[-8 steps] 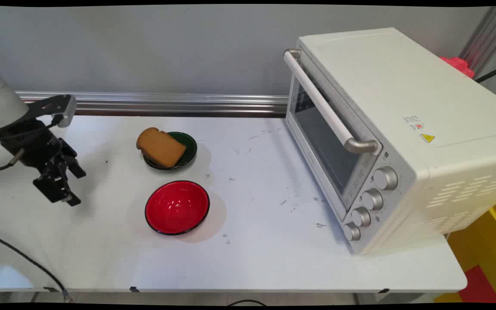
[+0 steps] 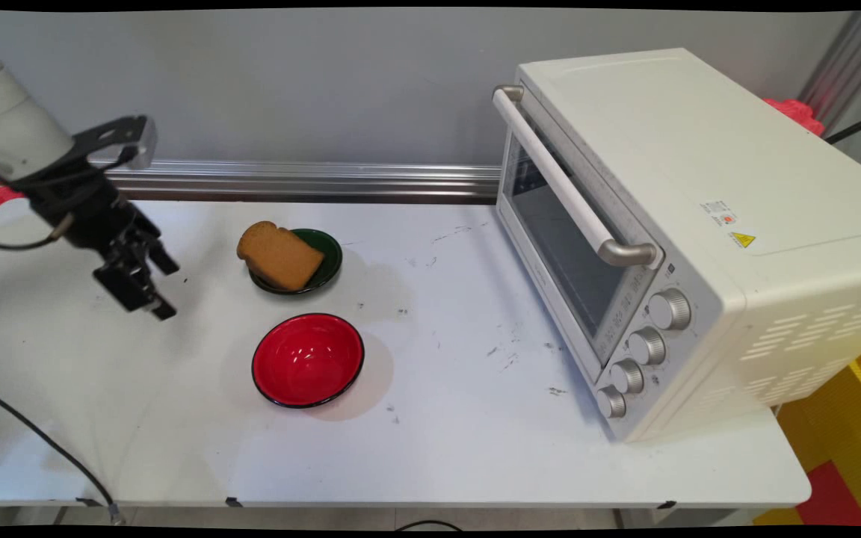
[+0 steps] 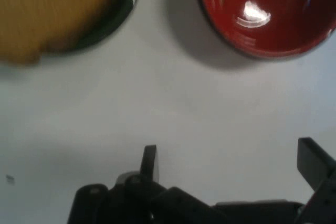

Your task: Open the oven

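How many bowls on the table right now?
2. The green bowl sits farther back with the bread slice lying in it; the empty red bowl is just in front of it. None appear hidden.

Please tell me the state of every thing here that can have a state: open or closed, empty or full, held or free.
gripper: open, holding nothing, above the table
toaster oven: door closed
red bowl: empty, upright
green plate: holds the bread
bread slice: free, overhanging the plate's edge

The hand (image 3: 228, 163) hung spread wide over the bare white surface (image 3: 157, 108); beyond it sat a bread slice (image 3: 47, 11) in a dark green dish (image 3: 123, 3) and a red bowl (image 3: 265, 11).
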`<state>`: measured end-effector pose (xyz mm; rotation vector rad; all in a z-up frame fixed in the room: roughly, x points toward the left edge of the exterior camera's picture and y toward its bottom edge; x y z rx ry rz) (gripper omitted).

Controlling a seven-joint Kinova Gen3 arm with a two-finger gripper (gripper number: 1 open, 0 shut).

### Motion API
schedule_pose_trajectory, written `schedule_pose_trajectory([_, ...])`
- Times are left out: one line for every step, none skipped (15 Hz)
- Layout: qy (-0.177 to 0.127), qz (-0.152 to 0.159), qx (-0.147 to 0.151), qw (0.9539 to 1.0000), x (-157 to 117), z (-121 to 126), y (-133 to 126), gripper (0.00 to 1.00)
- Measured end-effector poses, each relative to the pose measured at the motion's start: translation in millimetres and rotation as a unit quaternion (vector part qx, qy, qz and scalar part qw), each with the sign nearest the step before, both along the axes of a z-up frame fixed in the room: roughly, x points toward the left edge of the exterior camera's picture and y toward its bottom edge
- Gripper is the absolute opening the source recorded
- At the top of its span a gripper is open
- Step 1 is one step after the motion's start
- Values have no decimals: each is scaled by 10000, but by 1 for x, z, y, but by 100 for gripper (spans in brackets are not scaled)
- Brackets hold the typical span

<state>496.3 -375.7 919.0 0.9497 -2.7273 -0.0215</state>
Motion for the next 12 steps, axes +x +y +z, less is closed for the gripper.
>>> schedule_pose_trajectory([68, -5, -48, 10000, -11, 8, -6, 100])
schedule_pose_trajectory([140, -1, -97, 9999, -22, 16, -12, 100])
schedule_pose_trajectory([217, 11, -143, 9997, -33, 23, -18, 100])
schedule_pose_trajectory([318, 32, -210, 9993, -47, 30, -24, 100])
schedule_pose_trajectory([417, 54, -275, 9987, -61, 36, -32, 100])
schedule_pose_trajectory([485, 77, -324, 9983, -74, 42, -39, 100])
schedule_pose_trajectory([549, 103, -373, 9977, -86, 47, -46, 100])
schedule_pose_trajectory([623, 136, -430, 9970, -101, 53, -54, 100])
schedule_pose_trajectory([692, 156, -484, 9963, -116, 59, -61, 100])
schedule_pose_trajectory([752, 162, -528, 9956, -129, 65, -68, 100])
schedule_pose_trajectory([824, 178, -584, 9947, -144, 72, -76, 100])
schedule_pose_trajectory([873, 197, -629, 9940, -156, 77, -81, 100])
